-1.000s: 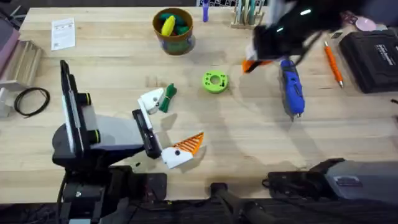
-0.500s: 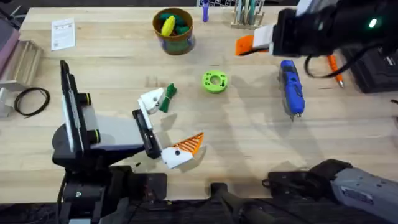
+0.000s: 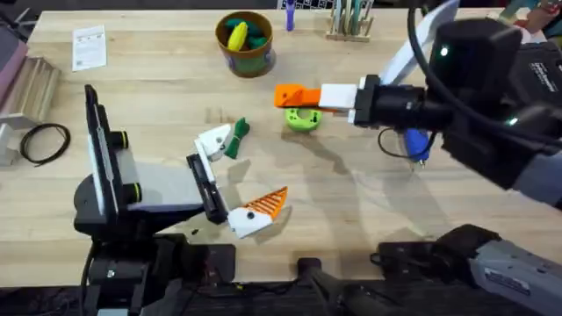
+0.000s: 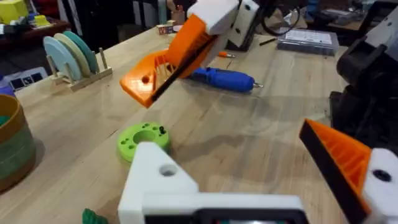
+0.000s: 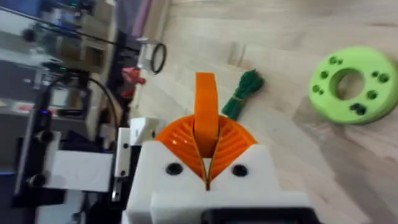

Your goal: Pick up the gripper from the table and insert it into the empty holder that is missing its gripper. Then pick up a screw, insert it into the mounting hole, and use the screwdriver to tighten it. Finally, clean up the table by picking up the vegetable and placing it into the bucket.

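Right arm stretched leftward across table – tool point(image 3: 288, 95) clamped on orange piece; left arm low, tool point(image 3: 235, 180) spread

The gripper point(image 5: 206, 111), an orange wedge, was pinched between the right end effector point(image 3: 294, 95)'s orange pads, raised above the table near its middle. The empty holder point(image 3: 213, 140), a white blocky mount on the left arm's tip, sat low over the table with a bare screw hole on top; its partner point(image 3: 253, 215) carried an orange fingertip. The vegetable point(image 3: 237, 138), dark green and leafy, lay just beside that bare mount, possibly touching it. The screwdriver point(image 4: 222, 79), blue with a thin metal tip, lay flat on the table's right side. The bucket point(image 3: 246, 54), orange-brown with a green band, stood upright at the far edge.
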